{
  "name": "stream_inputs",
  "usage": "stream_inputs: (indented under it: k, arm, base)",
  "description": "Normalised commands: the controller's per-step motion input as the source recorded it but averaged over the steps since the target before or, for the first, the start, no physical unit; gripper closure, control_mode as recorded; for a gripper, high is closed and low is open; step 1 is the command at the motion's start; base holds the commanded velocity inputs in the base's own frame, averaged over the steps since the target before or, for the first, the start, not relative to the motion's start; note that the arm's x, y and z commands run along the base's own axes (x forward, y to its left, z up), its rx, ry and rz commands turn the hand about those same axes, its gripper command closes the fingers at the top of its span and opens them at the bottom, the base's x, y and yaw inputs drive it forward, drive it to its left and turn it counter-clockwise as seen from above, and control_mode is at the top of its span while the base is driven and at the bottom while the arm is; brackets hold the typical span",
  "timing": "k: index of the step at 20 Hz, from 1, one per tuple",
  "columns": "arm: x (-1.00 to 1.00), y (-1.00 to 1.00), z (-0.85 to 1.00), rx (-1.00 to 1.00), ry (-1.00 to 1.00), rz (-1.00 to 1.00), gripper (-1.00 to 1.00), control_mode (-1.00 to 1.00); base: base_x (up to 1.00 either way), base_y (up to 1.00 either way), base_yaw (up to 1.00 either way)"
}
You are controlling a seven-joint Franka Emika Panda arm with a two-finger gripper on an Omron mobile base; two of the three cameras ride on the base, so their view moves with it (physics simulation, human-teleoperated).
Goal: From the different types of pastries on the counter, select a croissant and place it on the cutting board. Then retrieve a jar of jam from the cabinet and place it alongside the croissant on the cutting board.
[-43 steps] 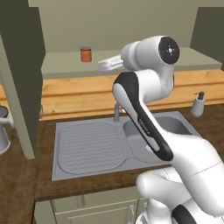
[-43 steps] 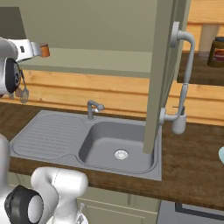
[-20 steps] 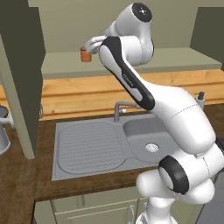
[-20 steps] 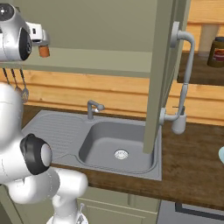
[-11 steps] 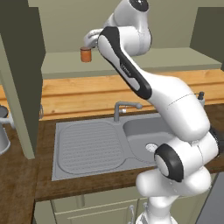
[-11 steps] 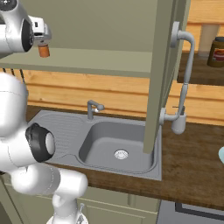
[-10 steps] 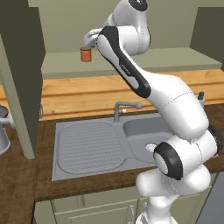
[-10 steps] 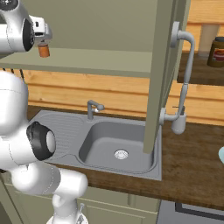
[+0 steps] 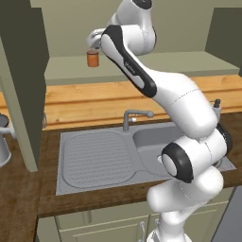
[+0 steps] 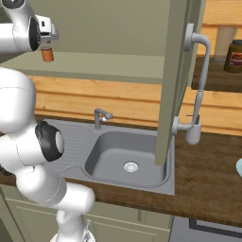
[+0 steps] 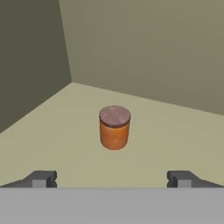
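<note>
Jar of jam (image 11: pixel 114 127) stands upright on the pale cabinet shelf (image 11: pixel 175 131), lid up, long axis vertical, near the back-left corner. Gripper (image 11: pixel 109 178) spread fully wide, holding nothing, aimed at the jar w/ a gap between.

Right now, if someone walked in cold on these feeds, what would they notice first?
Probably the white arm reaching high into the open cabinet, its open fingers short of the jar of jam. That small reddish-brown jar stands upright and alone on the pale shelf. Below, the grey sink sits in the dark wood counter.
</note>
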Motion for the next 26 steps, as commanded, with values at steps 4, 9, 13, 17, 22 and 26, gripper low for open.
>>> stream_inputs:
  k: [4,9,13,17,22,26]
  arm:
    - [0.71,0.17,-0.28,-0.01,-0.03,0.0,-1.0,-1.0]
    - [0.57,0.29,-0.41,-0.01,-0.06,0.0,-1.0,-1.0]
    - [0.18,0.15,-0.17,0.0,0.0,0.0,-1.0,-1.0]
    - [0.13,0.01,-0.23,0.0,0.0,0.0,-1.0,-1.0]
    - [0.31,0.0,-0.11,0.0,0.0,0.0,-1.0,-1.0]
    - [0.22,0.0,-0.21,0.0,0.0,0.0,-1.0,-1.0]
  base:
    - [0.0,0.0,0.0]
    - [0.0,0.0,0.0]
    - [0.0,0.0,0.0]
    - [0.0,0.0,0.0]
    - [0.0,0.0,0.0]
    - [0.0,0.0,0.0]
